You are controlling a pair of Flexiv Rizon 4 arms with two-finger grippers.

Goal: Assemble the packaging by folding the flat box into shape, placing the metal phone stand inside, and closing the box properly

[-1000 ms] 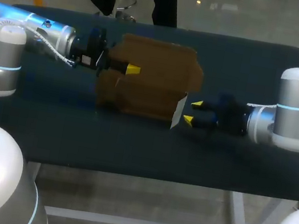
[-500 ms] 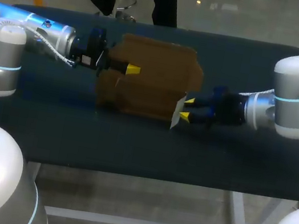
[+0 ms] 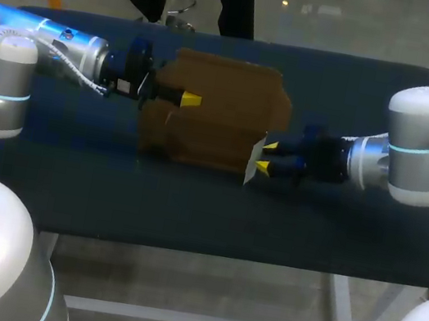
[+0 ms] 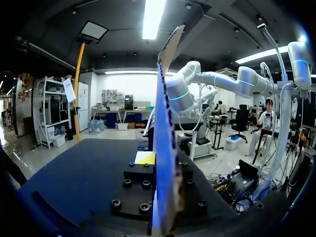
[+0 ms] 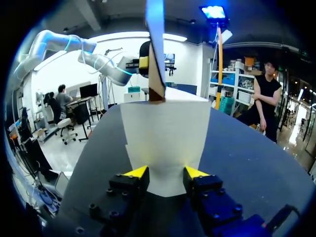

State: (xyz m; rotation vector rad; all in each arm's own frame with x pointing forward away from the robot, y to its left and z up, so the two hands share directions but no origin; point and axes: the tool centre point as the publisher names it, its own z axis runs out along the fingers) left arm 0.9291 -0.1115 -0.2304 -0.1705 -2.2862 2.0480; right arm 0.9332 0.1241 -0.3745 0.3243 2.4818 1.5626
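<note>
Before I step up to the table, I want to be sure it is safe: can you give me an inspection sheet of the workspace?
Surface: dark table.
Job's things: brown cardboard box, not yet folded into shape, held upright mid-table; its white flap points at the right gripper; phone stand not seen.
Clutter: nothing seen.
Grippers: left gripper shut on a panel of the box; right gripper open, with the flap in front of its fingertips.
Cables: one cable runs along the left arm.
Surroundings: nothing seen reaching over the table.
</note>
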